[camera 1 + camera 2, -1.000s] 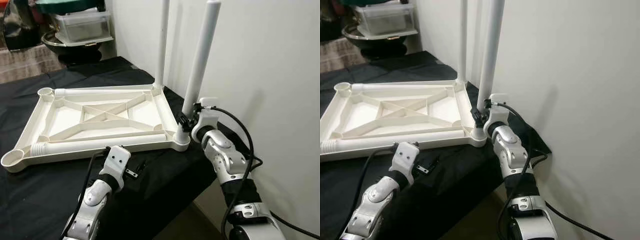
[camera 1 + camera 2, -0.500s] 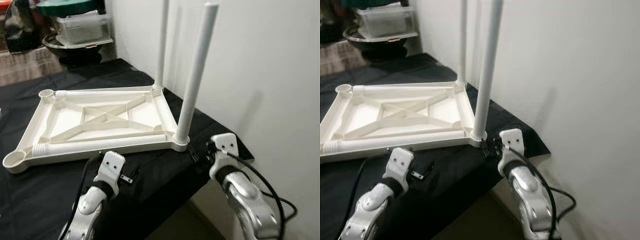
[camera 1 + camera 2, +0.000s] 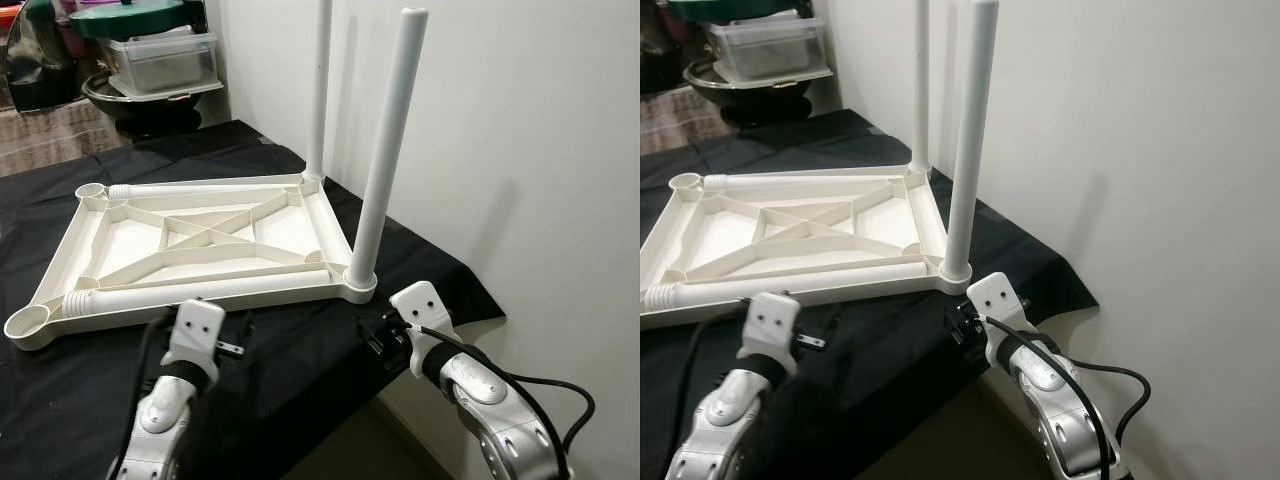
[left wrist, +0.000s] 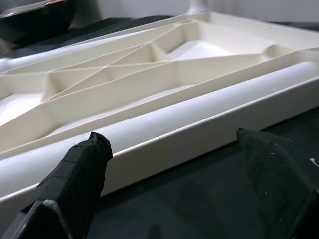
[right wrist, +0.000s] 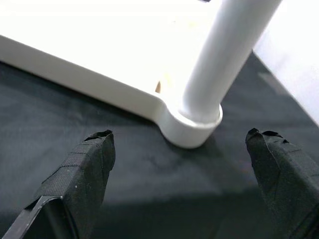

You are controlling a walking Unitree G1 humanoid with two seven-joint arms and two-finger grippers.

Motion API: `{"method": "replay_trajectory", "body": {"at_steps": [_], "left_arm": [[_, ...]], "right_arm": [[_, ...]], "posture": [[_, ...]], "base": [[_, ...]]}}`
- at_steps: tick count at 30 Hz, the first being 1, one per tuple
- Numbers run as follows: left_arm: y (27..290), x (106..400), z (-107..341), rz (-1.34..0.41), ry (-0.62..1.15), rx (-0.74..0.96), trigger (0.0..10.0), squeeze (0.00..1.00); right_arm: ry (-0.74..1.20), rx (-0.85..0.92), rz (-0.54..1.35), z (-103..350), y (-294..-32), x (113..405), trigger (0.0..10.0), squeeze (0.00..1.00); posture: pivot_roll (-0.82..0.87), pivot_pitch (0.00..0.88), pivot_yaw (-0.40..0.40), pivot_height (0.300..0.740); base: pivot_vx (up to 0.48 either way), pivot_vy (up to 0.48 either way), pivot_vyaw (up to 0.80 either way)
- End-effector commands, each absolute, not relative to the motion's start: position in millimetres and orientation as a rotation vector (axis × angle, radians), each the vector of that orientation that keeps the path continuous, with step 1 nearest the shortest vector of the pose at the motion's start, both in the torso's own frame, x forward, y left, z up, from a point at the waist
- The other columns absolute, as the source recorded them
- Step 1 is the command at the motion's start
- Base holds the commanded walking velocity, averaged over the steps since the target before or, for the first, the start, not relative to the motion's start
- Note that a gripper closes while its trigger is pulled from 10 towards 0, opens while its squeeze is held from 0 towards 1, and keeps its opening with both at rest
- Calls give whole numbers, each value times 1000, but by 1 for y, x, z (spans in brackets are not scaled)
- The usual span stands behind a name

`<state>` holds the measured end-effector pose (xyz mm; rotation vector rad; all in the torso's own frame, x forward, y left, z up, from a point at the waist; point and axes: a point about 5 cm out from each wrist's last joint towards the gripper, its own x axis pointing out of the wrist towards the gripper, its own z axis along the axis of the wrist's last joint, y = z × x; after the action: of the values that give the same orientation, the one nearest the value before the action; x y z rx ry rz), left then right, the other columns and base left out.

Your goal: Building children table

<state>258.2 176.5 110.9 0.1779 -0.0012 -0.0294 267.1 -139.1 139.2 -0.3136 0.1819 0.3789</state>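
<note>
Standing just beyond the right pincer (image 5: 184, 184) (fingers spread, gripping nothing), the leg (image 3: 385, 150) rises from the tabletop (image 3: 200, 250).

Plain white wall (image 3: 520, 150) on the right, black cloth (image 3: 60, 400) over the counter, clear storage box (image 3: 160, 55) at the back, brownish covered stand behind

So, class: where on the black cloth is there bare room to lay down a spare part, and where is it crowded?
Bare cloth runs along the near edge, between the upturned tabletop and both open grippers, left gripper, right gripper. Another bare strip lies beyond the tabletop, before the stacked containers. It is crowded at the wall side, where two upright legs stand.
</note>
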Motion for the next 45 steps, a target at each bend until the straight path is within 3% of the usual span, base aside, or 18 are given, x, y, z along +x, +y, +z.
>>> {"method": "replay_trajectory", "body": {"at_steps": [1, 10, 22, 35, 45], "left_arm": [[185, 256, 112, 37, 5, 185, 10000, 0], [178, 264, 119, 37, -16, 149, 10000, 0], [177, 266, 127, 40, -56, 132, 10000, 0], [176, 268, 132, 32, -78, 137, 10000, 0], [178, 266, 134, 50, -96, 156, 10000, 0]], "right_arm": [[118, -317, 357, 146, -134, 265, 10000, 0], [77, -188, 429, 160, -120, 274, 10000, 0], [47, -154, 423, 164, -120, 281, 10000, 0], [29, -89, 470, 169, -115, 290, 10000, 0], [21, -141, 576, 171, -113, 295, 10000, 0]], "posture": [[53, 0, -55, 740], [50, 0, -44, 740], [57, 0, -46, 740], [74, 0, -55, 740], [88, 0, -70, 740]], "base": [[0, 0, 0], [0, 0, 0], [0, 451, 0], [0, 477, 403], [0, 0, 480]]}}
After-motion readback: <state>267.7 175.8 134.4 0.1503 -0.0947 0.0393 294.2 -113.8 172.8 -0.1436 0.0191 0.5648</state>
